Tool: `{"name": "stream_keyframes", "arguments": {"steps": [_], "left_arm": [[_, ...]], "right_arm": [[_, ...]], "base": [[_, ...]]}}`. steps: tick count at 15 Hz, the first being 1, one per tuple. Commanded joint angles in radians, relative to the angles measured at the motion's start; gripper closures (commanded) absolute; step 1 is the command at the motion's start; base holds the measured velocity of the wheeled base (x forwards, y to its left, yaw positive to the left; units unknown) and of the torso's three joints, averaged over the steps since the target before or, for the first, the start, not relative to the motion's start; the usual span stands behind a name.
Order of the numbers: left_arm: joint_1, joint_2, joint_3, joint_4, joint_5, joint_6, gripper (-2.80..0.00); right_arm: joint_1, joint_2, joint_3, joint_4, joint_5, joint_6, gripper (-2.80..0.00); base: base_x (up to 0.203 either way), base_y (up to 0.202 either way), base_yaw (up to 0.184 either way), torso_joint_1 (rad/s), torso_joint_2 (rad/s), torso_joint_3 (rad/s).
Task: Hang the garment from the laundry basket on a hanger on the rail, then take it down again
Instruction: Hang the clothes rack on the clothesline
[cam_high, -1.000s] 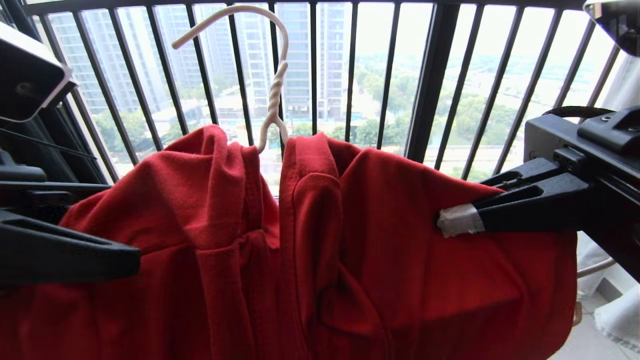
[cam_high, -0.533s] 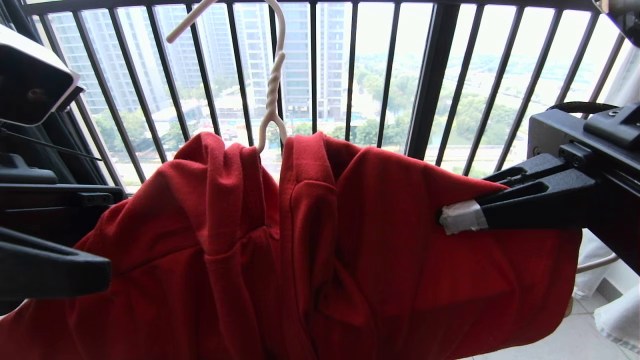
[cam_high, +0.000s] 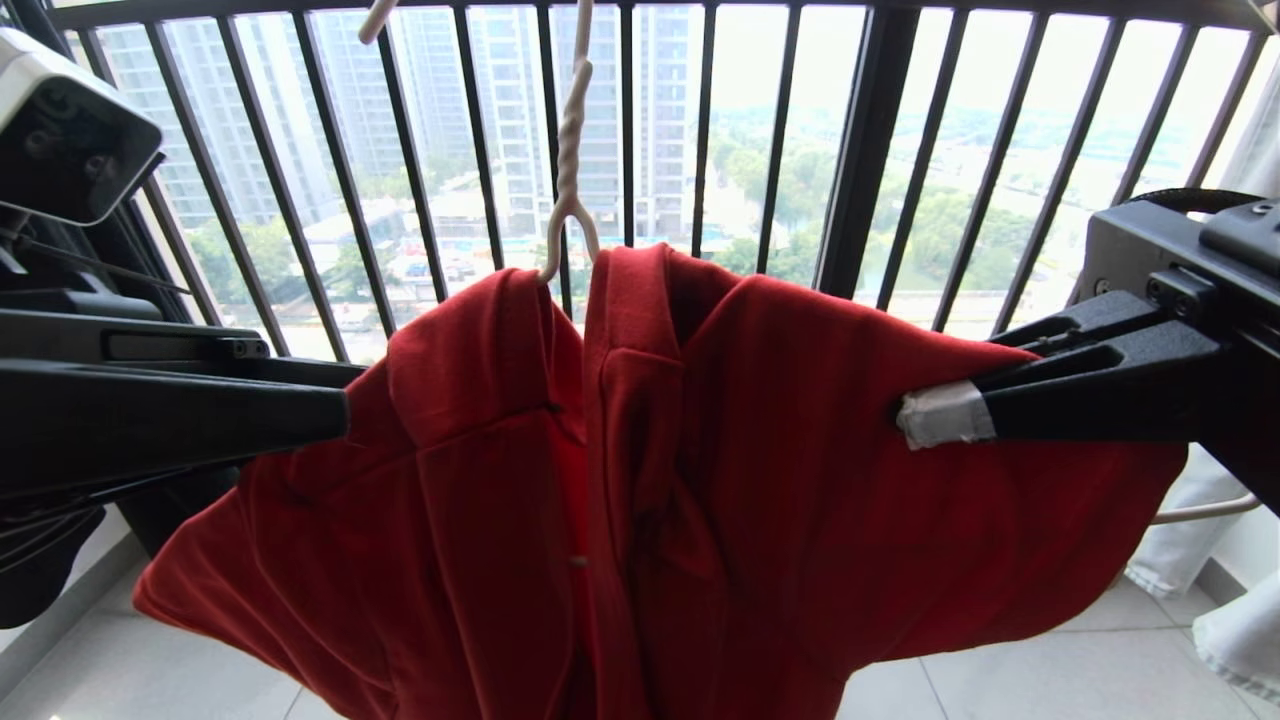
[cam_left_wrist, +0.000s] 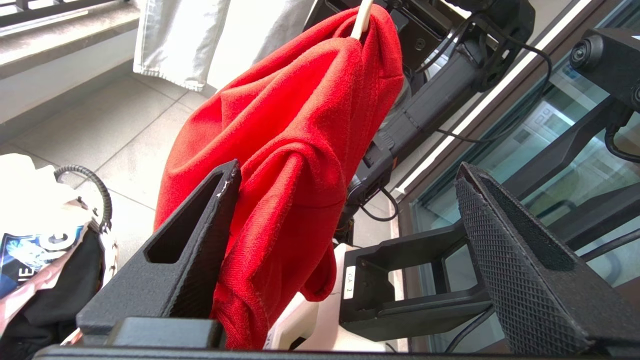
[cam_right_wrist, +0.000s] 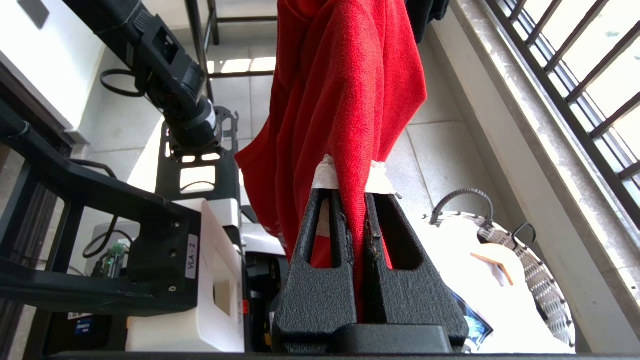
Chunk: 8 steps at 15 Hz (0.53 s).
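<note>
You have one red garment (cam_high: 720, 470) in front of you, draped on one white wire hanger (cam_high: 568, 160). Two grippers are in view: the left gripper (cam_left_wrist: 345, 210), its two fingers spread wide apart, and the right gripper (cam_right_wrist: 357, 185), its two fingers pinched together on the red cloth, each tipped with a strip of pale tape, so two strips. One laundry basket (cam_right_wrist: 530, 270) sits on the floor, with two dark loop handles showing. One pair of pale trousers (cam_left_wrist: 180, 40) hangs beside the balcony railing (cam_high: 860, 150).
</note>
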<state>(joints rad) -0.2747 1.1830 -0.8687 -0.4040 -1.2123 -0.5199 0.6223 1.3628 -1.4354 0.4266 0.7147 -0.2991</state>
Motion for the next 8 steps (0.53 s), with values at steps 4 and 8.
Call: {"name": "stream_keyframes", "arguments": {"steps": [4,8], "left_arm": [[0.012,-0.006,-0.002,-0.004,-0.006,-0.005,-2.8],[0.101,-0.008,-0.028,-0.004,-0.003,-0.008,-2.8]], "right_arm": [[-0.002,-0.002,0.001,0.001,0.003,-0.003,0.0],[-0.017,-0.001,0.001,0.0,0.003,-0.005,0.0]], "base": [[0.0,0.0,0.0,0.0,0.0,0.0],[0.0,0.0,0.0,0.0,0.0,0.0]]}}
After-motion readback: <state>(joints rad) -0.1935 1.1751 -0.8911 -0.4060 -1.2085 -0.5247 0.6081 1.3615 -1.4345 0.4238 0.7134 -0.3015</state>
